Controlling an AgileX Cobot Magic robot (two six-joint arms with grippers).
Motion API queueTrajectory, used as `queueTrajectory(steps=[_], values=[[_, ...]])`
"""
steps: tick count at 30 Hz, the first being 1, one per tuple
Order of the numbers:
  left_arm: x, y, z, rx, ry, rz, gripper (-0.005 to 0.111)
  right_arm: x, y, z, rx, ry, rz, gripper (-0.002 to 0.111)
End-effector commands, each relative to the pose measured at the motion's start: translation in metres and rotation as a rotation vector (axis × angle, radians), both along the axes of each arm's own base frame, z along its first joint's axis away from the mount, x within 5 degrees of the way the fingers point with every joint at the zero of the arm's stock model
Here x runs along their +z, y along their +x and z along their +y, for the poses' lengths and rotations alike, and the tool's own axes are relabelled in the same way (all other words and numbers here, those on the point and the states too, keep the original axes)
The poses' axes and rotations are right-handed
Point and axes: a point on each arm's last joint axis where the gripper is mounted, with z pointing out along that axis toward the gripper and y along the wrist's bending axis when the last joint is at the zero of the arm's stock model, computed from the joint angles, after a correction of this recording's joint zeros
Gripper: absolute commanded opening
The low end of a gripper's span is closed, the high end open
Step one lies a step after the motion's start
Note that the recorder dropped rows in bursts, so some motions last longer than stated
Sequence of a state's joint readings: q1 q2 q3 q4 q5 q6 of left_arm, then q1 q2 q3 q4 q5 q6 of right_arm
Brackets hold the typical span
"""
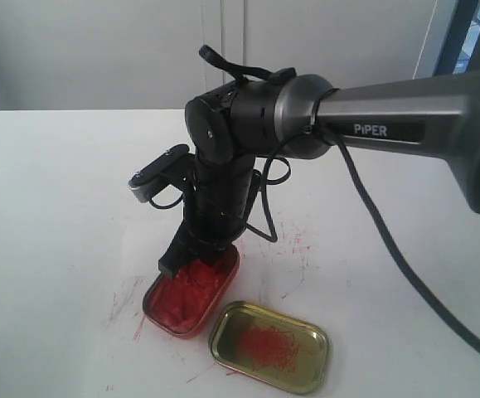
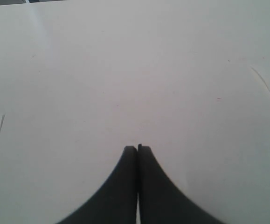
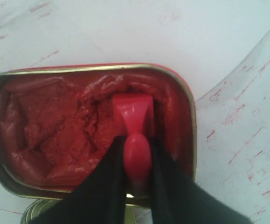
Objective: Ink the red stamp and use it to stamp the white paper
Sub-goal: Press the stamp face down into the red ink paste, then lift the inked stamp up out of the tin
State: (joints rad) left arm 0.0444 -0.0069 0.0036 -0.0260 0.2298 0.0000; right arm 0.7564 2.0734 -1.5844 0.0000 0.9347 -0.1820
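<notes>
My right gripper [image 3: 137, 142] is shut on the handle of the red stamp [image 3: 134, 116], whose flat base presses down into the red paste of the ink tin [image 3: 55, 130]. In the exterior view the right gripper [image 1: 198, 249] reaches down into the far end of the ink tin [image 1: 191, 292], and the stamp itself is hidden there. The white paper [image 1: 306, 249], streaked with red ink marks, lies under and around the tin. My left gripper [image 2: 137, 148] is shut with nothing between its fingers, over bare white surface.
The gold tin lid [image 1: 270, 346], smeared red inside, lies open right beside the ink tin near the front edge. The right arm's cable [image 1: 389, 249] hangs down across the right side. A white wall rises behind the table.
</notes>
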Motion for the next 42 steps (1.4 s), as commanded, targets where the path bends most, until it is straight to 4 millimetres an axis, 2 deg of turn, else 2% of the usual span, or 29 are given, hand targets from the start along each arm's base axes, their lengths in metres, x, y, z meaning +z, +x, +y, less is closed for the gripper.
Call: queueTrajectory(steps=[1, 36, 42], values=[[0.001, 0.000, 0.000, 0.002, 0.001, 0.005, 0.000, 0.008, 0.000, 0.000, -0.004, 0.019, -0.019, 0.000], [0.001, 0.000, 0.000, 0.002, 0.001, 0.005, 0.000, 0.008, 0.000, 0.000, -0.006, 0.023, -0.022, 0.000], [0.001, 0.000, 0.000, 0.002, 0.001, 0.005, 0.000, 0.024, 0.006, 0.005, -0.007, 0.066, -0.067, 0.000]])
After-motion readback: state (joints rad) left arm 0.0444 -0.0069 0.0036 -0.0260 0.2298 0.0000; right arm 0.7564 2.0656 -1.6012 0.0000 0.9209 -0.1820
